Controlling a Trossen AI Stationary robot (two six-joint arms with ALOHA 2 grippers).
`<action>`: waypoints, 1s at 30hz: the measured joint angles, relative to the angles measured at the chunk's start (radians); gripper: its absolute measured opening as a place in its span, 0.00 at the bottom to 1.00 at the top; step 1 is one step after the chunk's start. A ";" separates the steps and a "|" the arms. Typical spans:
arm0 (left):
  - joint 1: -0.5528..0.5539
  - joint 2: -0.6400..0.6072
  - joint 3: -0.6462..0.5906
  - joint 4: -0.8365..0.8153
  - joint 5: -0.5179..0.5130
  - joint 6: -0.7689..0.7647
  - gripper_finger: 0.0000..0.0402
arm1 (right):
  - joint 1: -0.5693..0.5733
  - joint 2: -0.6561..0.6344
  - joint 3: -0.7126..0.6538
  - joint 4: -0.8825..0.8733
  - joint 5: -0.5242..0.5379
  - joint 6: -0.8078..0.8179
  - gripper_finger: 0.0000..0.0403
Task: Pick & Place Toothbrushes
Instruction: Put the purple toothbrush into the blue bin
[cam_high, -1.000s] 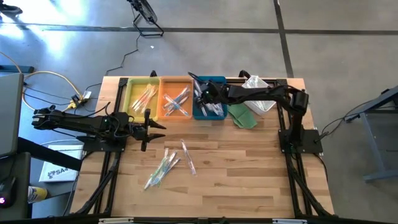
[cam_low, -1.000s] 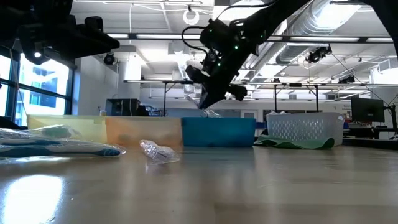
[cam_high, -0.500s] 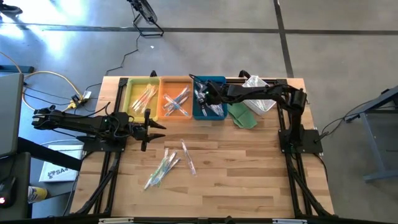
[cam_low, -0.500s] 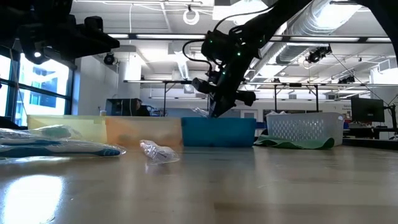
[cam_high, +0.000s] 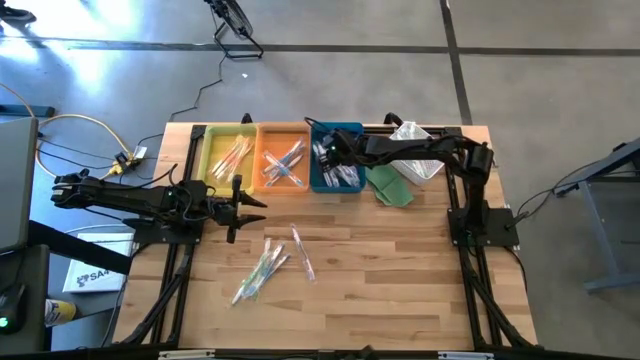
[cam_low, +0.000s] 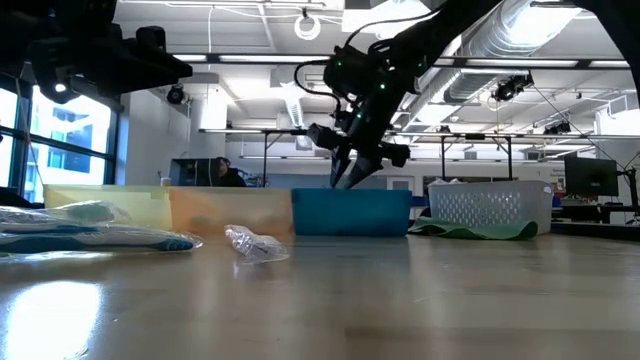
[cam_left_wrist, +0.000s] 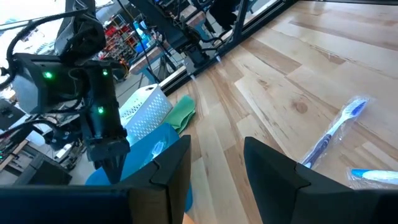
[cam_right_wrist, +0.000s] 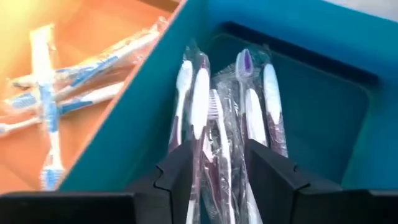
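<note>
- Near the middle of the bench (cam_high: 400, 260), toward its front edge, loose toothbrushes (cam_high: 262, 268) lie slanted, long axes running from the front-left corner toward the far-right one.
- More wrapped brushes fill the yellow tray (cam_high: 226, 155), orange tray (cam_high: 283, 160) and blue tray (cam_high: 337, 165) along the far edge.
- Left gripper (cam_high: 236, 208) hovers just beyond the loose ones, nearer them, fingers parted, empty.
- Right gripper (cam_high: 322, 152) hangs over the blue tray, fingers apart, holding nothing.
</note>
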 joint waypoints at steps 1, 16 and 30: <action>0.000 0.000 0.000 0.000 0.000 0.000 0.36 | 0.001 -0.005 0.000 0.005 -0.004 -0.010 0.34; 0.000 0.000 0.000 0.000 0.000 0.000 0.36 | 0.199 -0.163 0.000 0.169 -0.055 -0.244 0.14; 0.000 0.000 0.000 0.000 0.000 0.000 0.36 | 0.423 -0.168 0.000 0.211 -0.131 -0.261 0.04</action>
